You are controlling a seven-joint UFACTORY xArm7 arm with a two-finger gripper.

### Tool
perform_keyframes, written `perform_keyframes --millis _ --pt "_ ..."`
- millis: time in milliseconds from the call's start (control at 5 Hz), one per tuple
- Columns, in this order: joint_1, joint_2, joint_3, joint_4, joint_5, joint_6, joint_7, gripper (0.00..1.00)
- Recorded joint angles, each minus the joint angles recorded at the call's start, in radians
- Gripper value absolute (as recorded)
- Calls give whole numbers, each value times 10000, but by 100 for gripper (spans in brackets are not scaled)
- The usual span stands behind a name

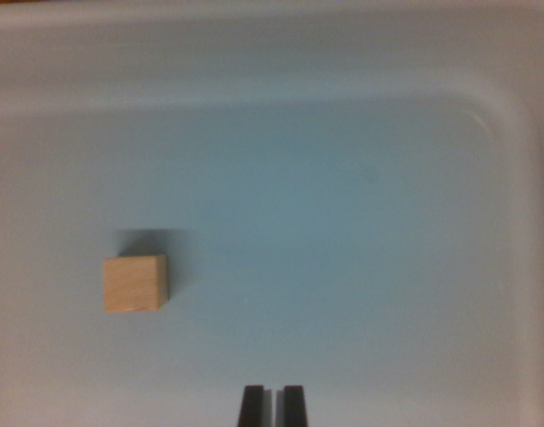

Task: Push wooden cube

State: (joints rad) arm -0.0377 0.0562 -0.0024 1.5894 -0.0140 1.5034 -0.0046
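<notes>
Wrist view: a small pale wooden cube point(135, 284) with faint grain sits flat on the floor of a pale blue-grey plastic tray point(361, 187), toward the wrist view's left. Nothing lies between them. The black gripper point(272, 406), fingertips nearly together and empty, sits near, right of the cube, apart.
</notes>
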Motion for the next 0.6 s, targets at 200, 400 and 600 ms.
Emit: perform_keyframes --millis 200,400,600 --pt "0 0 0 0 0 0 0 0" --pt "30 53 25 -176 -2 -198 31 0" --pt "30 53 25 -176 -2 -198 31 0"
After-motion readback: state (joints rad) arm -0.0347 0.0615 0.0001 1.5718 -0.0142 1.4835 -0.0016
